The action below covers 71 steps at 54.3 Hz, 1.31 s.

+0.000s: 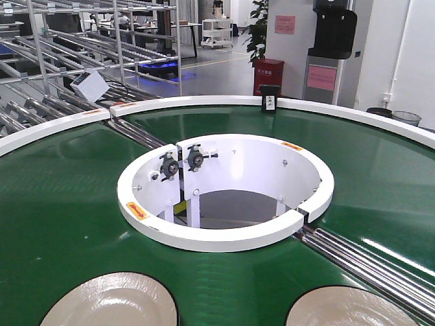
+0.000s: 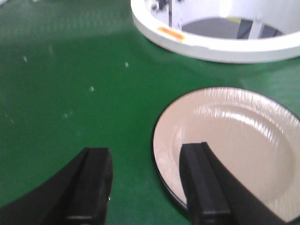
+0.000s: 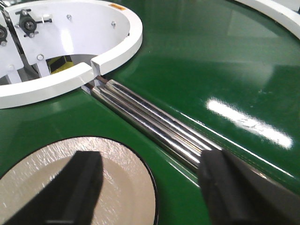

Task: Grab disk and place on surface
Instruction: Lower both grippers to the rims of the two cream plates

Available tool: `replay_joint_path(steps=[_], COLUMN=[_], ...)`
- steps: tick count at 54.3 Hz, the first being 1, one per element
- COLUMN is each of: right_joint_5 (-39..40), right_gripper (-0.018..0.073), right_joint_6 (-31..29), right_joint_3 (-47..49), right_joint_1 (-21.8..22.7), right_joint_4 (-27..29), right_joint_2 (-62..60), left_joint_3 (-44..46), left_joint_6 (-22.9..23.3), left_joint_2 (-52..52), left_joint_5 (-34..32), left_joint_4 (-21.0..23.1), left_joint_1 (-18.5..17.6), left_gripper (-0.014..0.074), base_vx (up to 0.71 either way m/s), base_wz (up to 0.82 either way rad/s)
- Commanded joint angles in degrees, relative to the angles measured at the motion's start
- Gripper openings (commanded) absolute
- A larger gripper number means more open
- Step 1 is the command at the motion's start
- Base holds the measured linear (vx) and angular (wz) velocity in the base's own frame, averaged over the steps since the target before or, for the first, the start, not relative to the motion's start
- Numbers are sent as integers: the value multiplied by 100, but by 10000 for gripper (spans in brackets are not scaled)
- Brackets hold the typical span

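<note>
Green conveyor belt (image 1: 61,197) is carrying both beige disks. I am holding the left gripper (image 2: 145,157) spread above the belt, still short of the left disk (image 2: 234,140), and the right gripper (image 3: 151,161) spread above the right disk (image 3: 122,187). I judge lowering and closing comes next.

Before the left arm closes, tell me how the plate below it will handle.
The plate looks rigid and glossy: probably won't flex, may slip. Lying flat on the belt, it shouldn't roll, but its thin dark edge could be hard to catch.
</note>
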State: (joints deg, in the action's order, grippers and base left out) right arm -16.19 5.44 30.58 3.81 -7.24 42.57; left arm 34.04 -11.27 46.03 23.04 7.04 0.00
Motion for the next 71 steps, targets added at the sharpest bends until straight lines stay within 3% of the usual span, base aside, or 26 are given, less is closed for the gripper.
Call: replay_joint_path(steps=[1,10,33,40,45,57,71], right_joint_5=[453,453,494,494,494,494,494], right_gripper=[575,575,575,575,575,575,575], right_joint_6=[-20,-20,-20,-20,-20,-20,-20], right_joint_3=[192,192,192,192,192,192,192], right_joint_1=[29,29,29,29,29,29,29], right_joint_4=[-36,-36,-36,-36,-36,-36,-36], right_joint_2=[99,261,262,262,262,262,262], left_joint_3=[198,581,2151,2239,2239,2239,2239], left_joint_6=[196,724,705,526,-91,-2779,-4194], left_joint_2=[426,1363,3821,4274,4473,4940,5703], left_joint_5=[-187,413,792,640,603,1053,1655], left_joint_4=[140,416,677,935,1520,3663,5373], left_joint_1=[-13,-5,4,223,466,673,673], left_gripper=[461,461,461,460,460,460,460], base_vx=[0,0,0,0,0,0,0], base_wz=[0,0,0,0,0,0,0])
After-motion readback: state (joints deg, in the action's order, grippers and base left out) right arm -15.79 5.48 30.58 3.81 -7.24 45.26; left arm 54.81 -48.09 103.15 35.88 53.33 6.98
